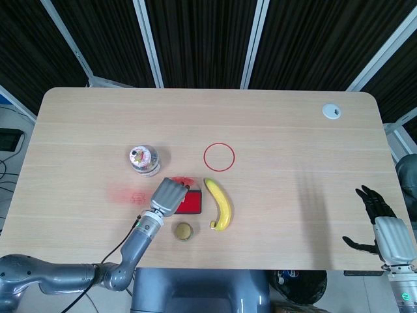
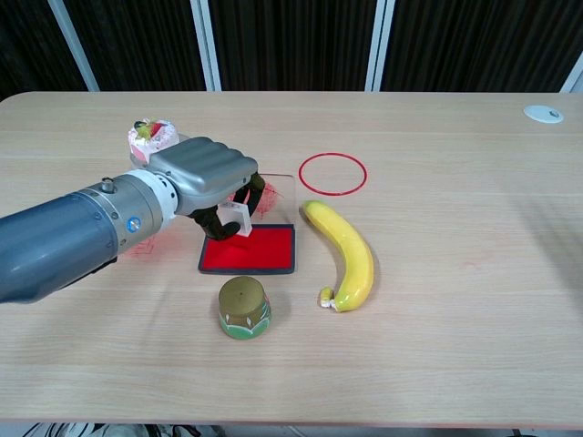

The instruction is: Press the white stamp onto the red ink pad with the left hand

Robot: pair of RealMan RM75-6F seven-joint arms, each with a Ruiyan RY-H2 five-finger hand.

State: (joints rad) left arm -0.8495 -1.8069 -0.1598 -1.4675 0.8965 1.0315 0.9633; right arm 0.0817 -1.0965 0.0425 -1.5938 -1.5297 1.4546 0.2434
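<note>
My left hand [image 2: 208,177] grips the white stamp [image 2: 235,219], with its fingers curled round it. The stamp's lower end sits on the far left part of the red ink pad [image 2: 260,250]. In the head view my left hand [image 1: 167,196] covers the left half of the red ink pad [image 1: 193,203], and the stamp is hidden under it. My right hand [image 1: 381,222] hangs off the table's right front corner, fingers spread and holding nothing. The chest view does not show the right hand.
The pad's clear lid [image 2: 275,192], smeared red, lies just behind it. A banana [image 2: 344,252] lies right of the pad, a small green pot [image 2: 243,308] in front. A red ring [image 2: 332,173] and a fruit-topped cup [image 2: 148,137] sit farther back. Red stamp marks [image 1: 131,195] lie left.
</note>
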